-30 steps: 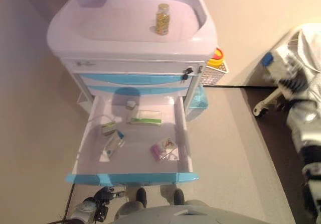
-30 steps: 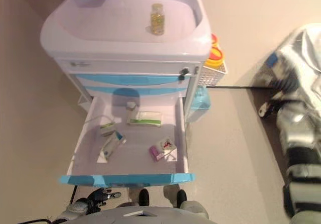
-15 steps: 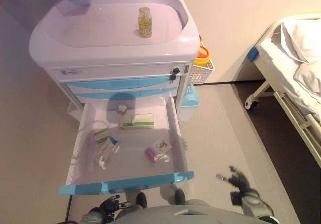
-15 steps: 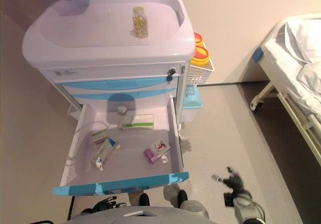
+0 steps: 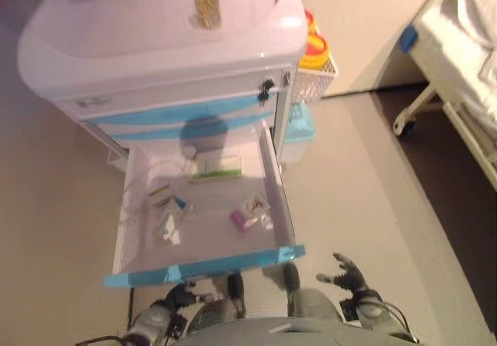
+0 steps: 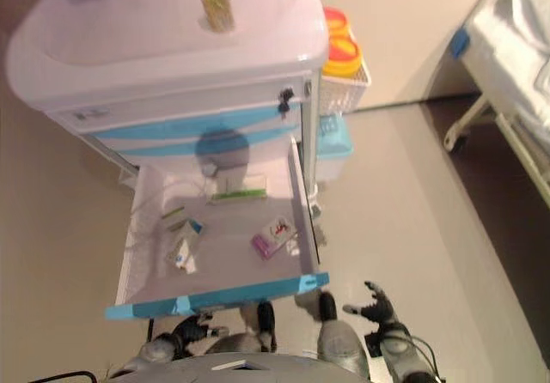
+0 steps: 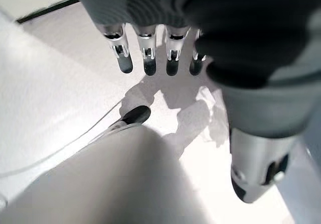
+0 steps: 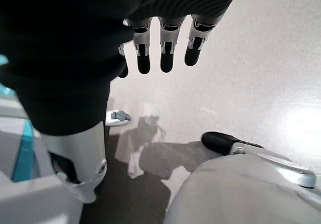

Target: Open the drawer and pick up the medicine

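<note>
- Two eye views look down on a white-and-blue medical cart [image 5: 155, 59] with its lowest drawer [image 5: 202, 264] pulled fully open; the medicine lies inside: a white-and-green box [image 5: 217, 167], a pink-ended packet [image 5: 250, 214], and small packs [image 5: 167, 226] toward the drawer's left side. A bottle [image 5: 205, 1] stands on the cart top. A yellow-lidded container [image 5: 313, 46] sits in a side basket, and a bed [image 5: 458, 59] is off to the right.
- Left hand [image 5: 167, 306] hangs low before the drawer front; right hand [image 5: 349, 278] hovers beside the drawer's right corner, fingers spread.
- Left wrist view: fingers [image 7: 146, 58] straight, thumb apart, holding nothing above the floor.
- Right wrist view: fingers [image 8: 165, 53] straight and empty over the floor, beside the drawer's blue edge [image 8: 22, 153].
</note>
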Motion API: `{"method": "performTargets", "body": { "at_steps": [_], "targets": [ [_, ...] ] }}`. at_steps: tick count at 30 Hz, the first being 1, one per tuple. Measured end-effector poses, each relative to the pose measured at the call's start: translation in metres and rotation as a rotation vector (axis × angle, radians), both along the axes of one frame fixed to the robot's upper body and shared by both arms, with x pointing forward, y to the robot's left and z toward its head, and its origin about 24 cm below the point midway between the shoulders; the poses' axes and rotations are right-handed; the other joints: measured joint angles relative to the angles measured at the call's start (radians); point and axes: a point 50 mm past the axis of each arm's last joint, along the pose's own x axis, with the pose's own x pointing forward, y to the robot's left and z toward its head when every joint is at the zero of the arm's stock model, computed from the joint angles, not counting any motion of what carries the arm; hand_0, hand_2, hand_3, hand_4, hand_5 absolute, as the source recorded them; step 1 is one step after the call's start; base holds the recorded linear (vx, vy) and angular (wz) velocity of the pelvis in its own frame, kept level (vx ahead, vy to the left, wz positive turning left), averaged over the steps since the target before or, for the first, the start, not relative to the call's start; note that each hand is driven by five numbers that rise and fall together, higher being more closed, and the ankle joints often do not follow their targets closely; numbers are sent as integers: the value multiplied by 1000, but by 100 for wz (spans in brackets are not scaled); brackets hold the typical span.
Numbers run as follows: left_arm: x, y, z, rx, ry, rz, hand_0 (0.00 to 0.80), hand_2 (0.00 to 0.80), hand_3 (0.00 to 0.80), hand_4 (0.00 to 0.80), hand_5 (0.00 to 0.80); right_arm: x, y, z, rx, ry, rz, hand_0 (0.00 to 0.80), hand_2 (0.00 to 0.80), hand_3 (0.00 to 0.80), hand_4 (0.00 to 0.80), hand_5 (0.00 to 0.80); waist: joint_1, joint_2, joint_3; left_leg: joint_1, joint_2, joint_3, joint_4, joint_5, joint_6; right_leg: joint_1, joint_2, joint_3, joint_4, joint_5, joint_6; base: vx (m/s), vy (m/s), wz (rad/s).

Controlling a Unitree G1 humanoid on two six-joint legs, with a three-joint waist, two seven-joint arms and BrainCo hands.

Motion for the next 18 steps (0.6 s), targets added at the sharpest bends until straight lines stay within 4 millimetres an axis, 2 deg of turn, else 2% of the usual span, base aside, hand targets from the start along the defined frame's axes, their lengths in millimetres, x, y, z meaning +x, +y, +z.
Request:
{"method": "performTargets", "body": {
  "at_steps": [2, 6, 10, 18],
  "targets": [
    [21, -1, 11, 20, -81, -32, 0, 0, 0, 0, 0, 19, -5, 11, -27, -50, 28, 0, 0, 0, 0, 0, 1, 6, 46, -39, 1, -1, 19, 3, -2, -46, 0, 0, 30, -1, -2, -80, 56, -8],
    [58, -3, 34, 50, -221, -94, 0, 0, 0, 0, 0, 43, -15, 28, -67, -120, 48, 0, 0, 0, 0, 0, 1, 7, 122, -79, 2, -4, 53, 3, -3, -91, 1, 1, 77, -7, -9, -58, 35, 0],
    [95, 1, 67, 79, -363, -134, 0, 0, 0, 0, 0, 55, -17, 38, -85, -160, 81, 0, 0, 0, 0, 0, 4, 6, 172, -126, -1, -8, 88, 3, -3, -150, 0, 0, 145, -27, -11, -41, 40, 4],
    [157, 31, 143, 236, -561, -188, 0, 0, 0, 0, 0, 73, -13, 56, -79, -252, 114, 0, 0, 0, 0, 0, -5, 3, 230, -231, -14, 1, 171, -7, 2, -272, -7, 25, 249, -48, -13, -13, 68, -3]
  ]
}}
